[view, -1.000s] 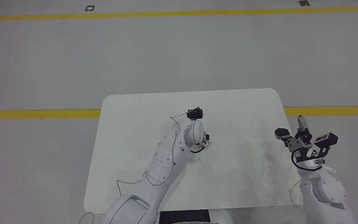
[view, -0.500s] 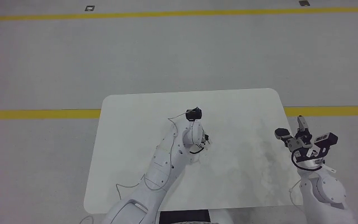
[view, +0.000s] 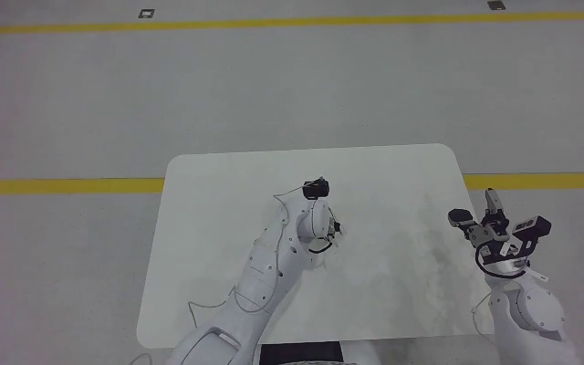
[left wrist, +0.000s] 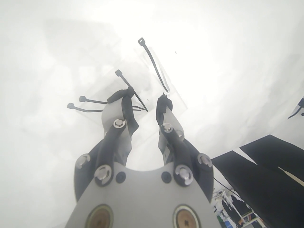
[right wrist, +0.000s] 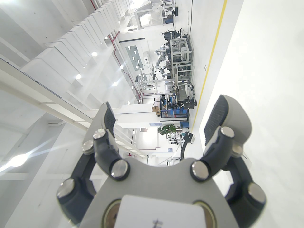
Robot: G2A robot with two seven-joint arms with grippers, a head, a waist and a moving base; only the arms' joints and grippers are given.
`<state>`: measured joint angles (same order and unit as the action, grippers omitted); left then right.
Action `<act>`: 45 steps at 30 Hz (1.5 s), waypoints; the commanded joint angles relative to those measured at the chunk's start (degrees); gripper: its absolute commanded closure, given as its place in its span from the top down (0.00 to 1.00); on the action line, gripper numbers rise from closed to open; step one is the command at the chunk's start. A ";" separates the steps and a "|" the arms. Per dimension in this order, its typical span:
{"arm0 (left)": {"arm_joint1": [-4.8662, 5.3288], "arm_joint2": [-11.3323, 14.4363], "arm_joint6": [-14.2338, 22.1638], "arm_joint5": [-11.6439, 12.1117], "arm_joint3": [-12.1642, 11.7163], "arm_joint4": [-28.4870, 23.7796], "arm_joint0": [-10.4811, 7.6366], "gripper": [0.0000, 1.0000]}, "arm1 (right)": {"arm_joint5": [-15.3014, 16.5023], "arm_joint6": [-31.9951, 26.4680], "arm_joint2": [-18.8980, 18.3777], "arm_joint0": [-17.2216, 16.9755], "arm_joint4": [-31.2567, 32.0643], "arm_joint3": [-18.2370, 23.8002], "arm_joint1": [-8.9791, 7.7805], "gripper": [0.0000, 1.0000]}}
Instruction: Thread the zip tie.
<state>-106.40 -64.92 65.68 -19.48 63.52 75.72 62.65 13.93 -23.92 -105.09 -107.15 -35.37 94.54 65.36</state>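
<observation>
Four zip ties (left wrist: 153, 65) lie loose, none threaded yet | your left gripper (left wrist: 146, 95) hangs over them, fingers apart, empty | right gripper (right wrist: 166, 110) apart, empty, far right.

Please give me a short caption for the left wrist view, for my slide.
Open left pincer over four black zip ties on the white table.

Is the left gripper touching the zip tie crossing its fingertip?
Cannot tell. Left wrist view: the left gripper, jaws open, overlaps the zip tie at one fingertip; neither contact nor gap shows.
</observation>
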 commanded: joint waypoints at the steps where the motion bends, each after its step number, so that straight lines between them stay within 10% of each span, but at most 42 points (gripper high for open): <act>1: -0.07 0.05 -0.22 0.00 -0.78 -0.01 -0.38 0.23 | 0.00 0.00 0.00 0.00 0.00 0.00 0.00 1.00; 16: -0.45 2.33 -2.05 0.00 -5.20 -4.08 -3.34 0.22 | 0.00 0.00 0.00 0.00 0.00 0.00 0.00 1.00; 34: -0.32 0.65 -0.91 0.00 -1.34 1.52 -0.84 0.22 | 0.00 0.00 0.00 0.00 0.00 0.00 0.00 1.00; 45: -0.82 0.50 -1.54 0.00 -5.58 0.59 -2.95 0.22 | 0.00 0.00 0.00 0.00 0.00 0.00 0.00 1.00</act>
<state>-107.14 -64.36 64.29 -19.48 58.55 76.36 59.96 13.93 -23.92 -105.09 -107.15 -35.37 94.54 65.36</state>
